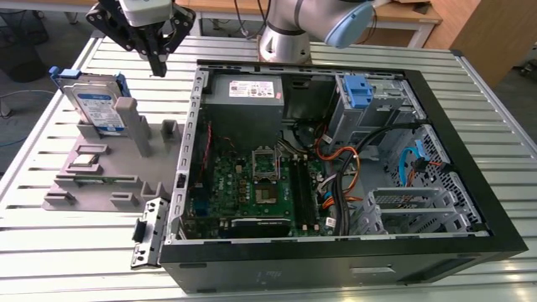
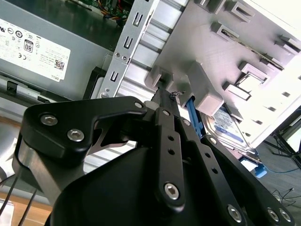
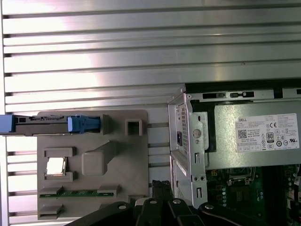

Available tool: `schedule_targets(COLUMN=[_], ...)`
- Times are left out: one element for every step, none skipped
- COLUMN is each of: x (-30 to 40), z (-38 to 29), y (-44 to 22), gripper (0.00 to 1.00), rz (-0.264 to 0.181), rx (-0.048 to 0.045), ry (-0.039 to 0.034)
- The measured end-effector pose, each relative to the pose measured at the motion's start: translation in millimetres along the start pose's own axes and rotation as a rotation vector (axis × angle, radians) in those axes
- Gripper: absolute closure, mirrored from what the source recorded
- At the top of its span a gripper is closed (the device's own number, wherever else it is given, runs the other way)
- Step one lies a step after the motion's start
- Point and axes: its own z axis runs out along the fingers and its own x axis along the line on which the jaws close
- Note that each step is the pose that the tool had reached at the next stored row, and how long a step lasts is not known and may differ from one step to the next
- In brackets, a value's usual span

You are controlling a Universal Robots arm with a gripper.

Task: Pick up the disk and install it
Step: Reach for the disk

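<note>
While the hand [image 1: 158, 70] hangs above the gap between the grey fixture [image 1: 100, 173] and the computer case [image 1: 188, 189], fingers pressed together on nothing, the holdings stand as listed.

Item: the disk [image 1: 90, 104]. It stands on edge in the slot at the fixture's end farther from the exterior camera, framed by its blue bracket [image 3: 84, 124], with the label face showing in the exterior view. From the hand it lies toward the exterior view's left and lower, near but apart. It sits at the fixture's side away from the case and overhangs that side. In the first wrist view its thin upper edge [image 3: 40, 120] runs along the fixture's end, parallel to the slats of the tabletop [image 1: 75, 251].

Item: fixture, other contents. A small square chip [image 3: 55, 166] sits in a pocket at mid-fixture. A green memory strip [image 3: 75, 193] sits in a slot at the end opposite the disk. The remaining pockets appear unoccupied.

Item: computer case, lid off, just beside the fixture. It holds:
- a grey power supply [image 1: 251, 91] at the corner nearest the fixture's disk end
- a motherboard [image 1: 251, 189]
- a tall blue latch [image 1: 359, 94] on the metal cage beyond
</note>
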Motion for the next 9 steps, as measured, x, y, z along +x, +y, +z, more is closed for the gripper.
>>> schedule_targets(x=[0.1, 0.2, 0.4, 0.7, 1.1, 1.6, 1.9, 2.4, 2.9], z=[0.0, 0.0, 0.0, 0.0, 0.0, 0.0, 0.0, 0.0, 0.0], y=[0.0, 0.0, 0.0, -0.1, -0.1, -0.1, -0.1, -0.2, -0.2], gripper=[0.89, 0.89, 0.89, 0.89, 0.89, 0.89, 0.89, 0.89, 0.89], rz=[0.0, 0.0, 0.0, 0.0, 0.0, 0.0, 0.0, 0.0, 0.0], rx=[0.0, 0.0, 0.0, 0.0, 0.0, 0.0, 0.0, 0.0, 0.0], ry=[-0.0002, -0.0003, -0.0002, -0.0002, -0.0003, -0.0003, -0.0002, -0.0002, -0.0002])
